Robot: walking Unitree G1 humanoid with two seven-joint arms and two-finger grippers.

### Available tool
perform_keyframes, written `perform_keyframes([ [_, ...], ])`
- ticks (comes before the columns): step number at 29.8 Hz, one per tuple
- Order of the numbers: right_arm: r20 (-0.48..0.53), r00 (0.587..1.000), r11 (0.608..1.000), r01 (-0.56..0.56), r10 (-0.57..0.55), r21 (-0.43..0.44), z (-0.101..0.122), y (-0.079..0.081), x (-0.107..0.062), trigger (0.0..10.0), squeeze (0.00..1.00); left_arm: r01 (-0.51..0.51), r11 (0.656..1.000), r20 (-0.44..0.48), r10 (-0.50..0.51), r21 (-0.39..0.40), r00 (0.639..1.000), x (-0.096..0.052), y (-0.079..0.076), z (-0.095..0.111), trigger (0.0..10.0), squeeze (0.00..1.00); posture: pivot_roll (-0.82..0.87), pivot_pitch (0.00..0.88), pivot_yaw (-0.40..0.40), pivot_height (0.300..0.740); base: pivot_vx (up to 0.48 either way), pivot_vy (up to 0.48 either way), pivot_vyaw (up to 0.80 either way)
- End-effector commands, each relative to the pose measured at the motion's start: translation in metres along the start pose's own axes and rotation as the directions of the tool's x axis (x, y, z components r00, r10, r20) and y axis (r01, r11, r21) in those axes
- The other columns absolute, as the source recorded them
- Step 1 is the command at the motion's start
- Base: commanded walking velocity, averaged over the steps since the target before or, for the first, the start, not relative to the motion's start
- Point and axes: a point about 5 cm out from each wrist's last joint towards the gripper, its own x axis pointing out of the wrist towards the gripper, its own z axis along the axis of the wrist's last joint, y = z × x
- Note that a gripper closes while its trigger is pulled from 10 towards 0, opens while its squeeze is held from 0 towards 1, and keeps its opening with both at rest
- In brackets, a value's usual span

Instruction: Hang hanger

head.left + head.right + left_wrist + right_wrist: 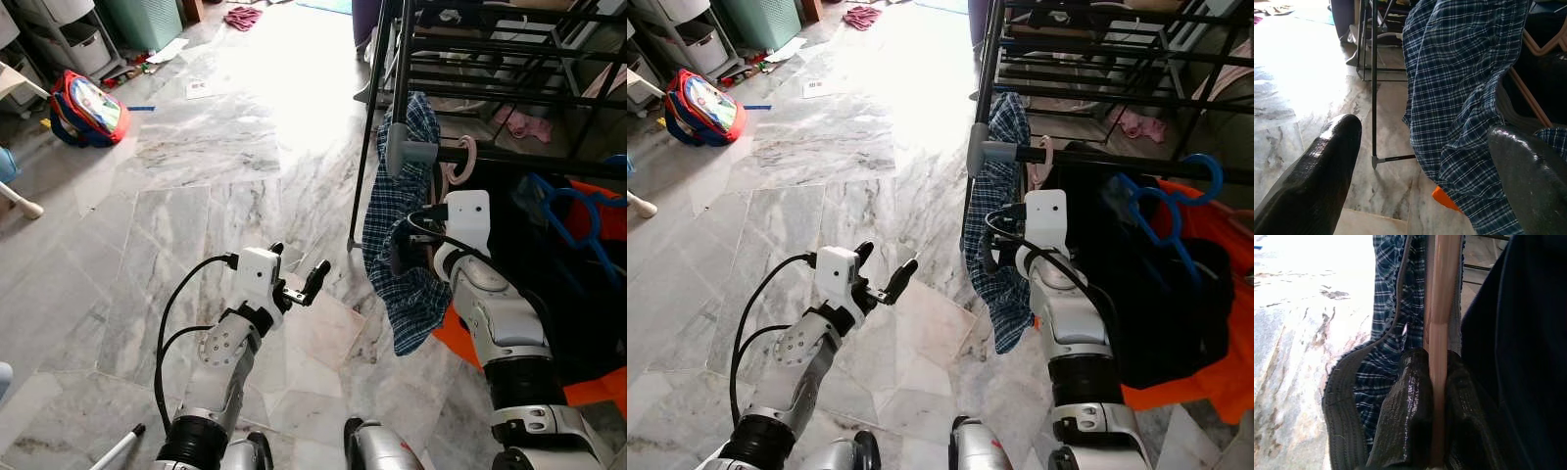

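Up close, right pincer (1432,421) clamped on pink plastic hanger (1440,308), plaid garment (397,225) draped, left pincer (299,274) apart.

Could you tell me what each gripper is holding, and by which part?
The right gripper clamps a pink plastic hanger by its bar, carrying the blue checked garment. The left gripper is open, holding nothing.

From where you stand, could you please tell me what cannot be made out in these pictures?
- Hanger: the right wrist view shows one plastic bar; the plaid garment covers the rest.
- Right pincer: in the eye views, buried in cloth.
- Rack's top: cut off by the upper edge.
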Motion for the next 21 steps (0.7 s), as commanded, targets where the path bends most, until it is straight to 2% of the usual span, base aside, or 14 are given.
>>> perform_keyframes([
  [1,-0.088,0.996,1.0,0.021,-0.02,0.01,-0.02,-0.005,-0.002,10.0,0.0,0.002,1.0,-0.029,-0.002,0.002,1.0,-0.002,-0.001,-0.005,10.0,0.0,-0.18,0.23,0.017,0.74,0.0,0.0,0.0],
  [9,-0.119,0.993,0.999,0.025,-0.02,0.04,-0.027,-0.005,-0.003,10.0,0.0,0.0,1.0,-0.037,0.0,0.001,0.999,-0.004,0.0,-0.007,10.0,0.0,-0.18,0.236,0.019,0.74,0.0,0.0,0.0],
  [10,-0.12,0.993,0.999,0.02,-0.014,0.049,-0.028,-0.004,-0.003,10.0,1.0,0.0,1.0,-0.037,0.0,0.001,0.999,-0.004,0.0,-0.008,10.0,0.0,-0.18,0.236,0.019,0.74,0.0,0.0,0.0],
  [17,-0.097,0.995,0.997,0.025,-0.018,0.07,-0.025,-0.003,-0.005,10.0,1.0,0.003,1.0,-0.04,-0.003,0.001,0.999,-0.004,-0.001,-0.008,10.0,0.0,-0.18,0.24,0.022,0.74,0.0,0.0,0.0],
  [21,-0.043,0.999,0.997,0.032,-0.029,0.068,-0.015,-0.004,-0.008,10.0,1.0,0.004,1.0,-0.042,-0.004,0.002,0.999,-0.003,-0.001,-0.008,10.0,0.0,-0.18,0.24,0.023,0.74,0.0,0.0,0.0],
])
